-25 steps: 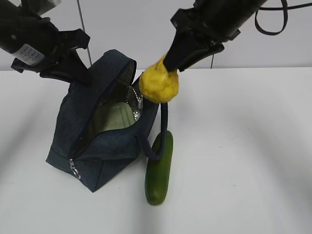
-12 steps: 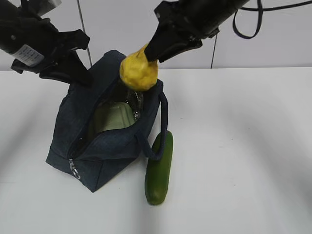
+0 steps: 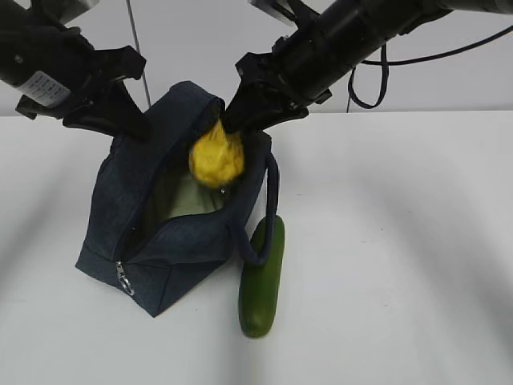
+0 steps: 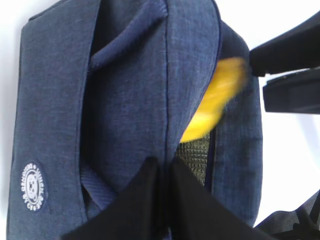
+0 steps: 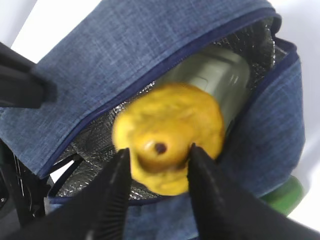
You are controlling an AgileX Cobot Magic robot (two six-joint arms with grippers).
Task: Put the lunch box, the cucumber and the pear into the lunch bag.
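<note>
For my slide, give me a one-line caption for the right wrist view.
Right pincer lowers the pear into the open lunch bag, above the lunch box already inside.

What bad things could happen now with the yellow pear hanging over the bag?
1. The right gripper is already opening around the pear, so it might slip before it is low enough.
2. The lunch box already lies inside the lunch bag, so the pear may land on its lid.
3. The left gripper pinches the bag's flap open; if it lets go, the opening may close.
</note>
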